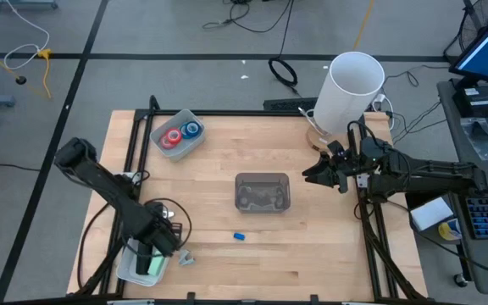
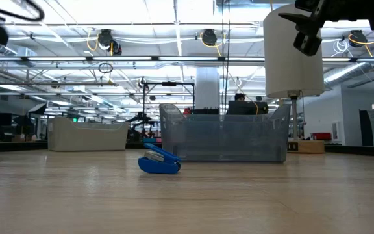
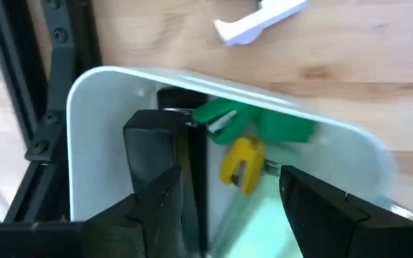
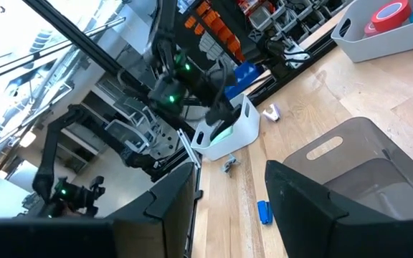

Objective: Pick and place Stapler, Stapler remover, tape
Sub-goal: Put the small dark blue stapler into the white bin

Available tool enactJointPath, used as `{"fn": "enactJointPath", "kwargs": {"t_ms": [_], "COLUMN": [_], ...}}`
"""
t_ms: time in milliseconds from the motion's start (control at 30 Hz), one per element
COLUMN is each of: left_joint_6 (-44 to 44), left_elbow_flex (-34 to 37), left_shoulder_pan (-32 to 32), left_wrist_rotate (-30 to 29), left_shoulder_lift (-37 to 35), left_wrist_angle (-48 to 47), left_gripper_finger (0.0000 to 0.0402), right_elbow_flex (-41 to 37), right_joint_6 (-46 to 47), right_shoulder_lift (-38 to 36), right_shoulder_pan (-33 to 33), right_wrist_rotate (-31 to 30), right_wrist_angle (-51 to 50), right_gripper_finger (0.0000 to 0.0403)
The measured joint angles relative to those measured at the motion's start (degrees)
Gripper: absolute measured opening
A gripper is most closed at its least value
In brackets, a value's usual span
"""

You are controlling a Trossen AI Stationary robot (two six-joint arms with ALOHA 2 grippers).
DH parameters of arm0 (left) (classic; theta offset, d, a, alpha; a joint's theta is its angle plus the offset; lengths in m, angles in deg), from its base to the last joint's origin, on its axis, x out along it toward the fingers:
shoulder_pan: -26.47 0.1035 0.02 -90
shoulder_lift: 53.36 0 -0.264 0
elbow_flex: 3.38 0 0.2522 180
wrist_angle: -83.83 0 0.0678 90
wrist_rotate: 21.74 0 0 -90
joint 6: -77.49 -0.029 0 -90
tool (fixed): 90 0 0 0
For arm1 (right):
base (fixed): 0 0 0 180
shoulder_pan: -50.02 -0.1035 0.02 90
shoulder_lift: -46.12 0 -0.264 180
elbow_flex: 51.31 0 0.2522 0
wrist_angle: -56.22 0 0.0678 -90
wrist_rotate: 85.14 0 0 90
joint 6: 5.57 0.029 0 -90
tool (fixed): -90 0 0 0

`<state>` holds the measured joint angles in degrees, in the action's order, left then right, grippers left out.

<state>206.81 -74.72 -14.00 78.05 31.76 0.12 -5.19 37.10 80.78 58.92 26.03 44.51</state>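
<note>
The left tool (image 1: 152, 258) hangs over the white bin (image 1: 128, 264) at the table's (image 1: 227, 271) near left corner, fingers spread and holding nothing; green and yellow staple removers (image 3: 244, 147) lie in the bin beneath it. The right tool (image 1: 316, 173) waits above the table's right side, fingers apart and empty. The tape rolls (image 1: 181, 134) sit in a white bin (image 1: 191, 146) at the far left. A blue remover (image 1: 239, 236) lies on the table before the grey bin (image 1: 263, 191).
</note>
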Motion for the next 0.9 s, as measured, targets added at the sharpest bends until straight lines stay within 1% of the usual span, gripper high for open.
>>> {"fn": "enactJointPath", "kwargs": {"t_ms": [67,100,133,200,267,300,333,400,533,567,633,733,900], "left_joint_6": [0.77,1.17,1.28,-0.89,-7.64,-12.06,-17.34,-29.83,-56.53,-63.64,-74.88,-85.22,-95.57], "left_elbow_flex": [-0.43,-1.17,-1.87,-3.39,-4.56,-4.90,-4.93,-4.94,-4.96,-4.96,-4.96,-4.96,-4.95], "left_shoulder_pan": [0.00,0.00,-0.02,0.00,0.49,1.08,1.85,4.10,8.30,9.24,11.03,13.62,16.87], "left_wrist_rotate": [-2.81,-5.43,-9.14,-18.85,-28.40,-31.45,-33.16,-33.37,-31.71,-31.23,-29.20,-24.97,-17.14], "left_shoulder_lift": [-3.13,-4.60,-5.97,-7.70,-8.00,-7.94,-7.80,-6.60,-1.48,-0.18,2.53,6.21,10.87], "left_wrist_angle": [0.34,1.11,2.21,5.87,11.17,14.70,18.99,27.59,44.18,48.21,54.25,58.85,60.25], "left_gripper_finger": [0.0231,0.0232,0.0232,0.0232,0.0232,0.0232,0.0232,0.0232,0.0232,0.0232,0.0232,0.0232,0.0232], "right_elbow_flex": [0.00,0.00,0.00,0.00,0.00,0.00,0.00,0.00,0.00,0.00,0.00,0.00,0.00], "right_joint_6": [0.06,0.09,0.08,-0.13,-0.50,-0.87,-1.36,-1.95,-2.92,-2.97,-2.94,-2.91,-2.89], "right_shoulder_lift": [0.00,0.00,0.00,0.00,0.00,0.00,0.00,0.00,0.00,0.00,0.00,0.00,0.00], "right_shoulder_pan": [0.00,0.00,0.00,0.00,0.00,0.00,0.00,0.00,0.00,0.00,0.00,0.00,0.00], "right_wrist_rotate": [0.04,0.06,0.07,0.07,0.09,0.08,0.09,0.09,0.11,0.11,0.13,0.58,2.07], "right_wrist_angle": [0.03,0.11,0.11,0.13,0.16,0.17,0.17,0.17,0.17,0.15,0.15,0.11,0.11], "right_gripper_finger": [0.0167,0.0167,0.0167,0.0167,0.0167,0.0167,0.0167,0.0167,0.0167,0.0167,0.0167,0.0167,0.0167]}}
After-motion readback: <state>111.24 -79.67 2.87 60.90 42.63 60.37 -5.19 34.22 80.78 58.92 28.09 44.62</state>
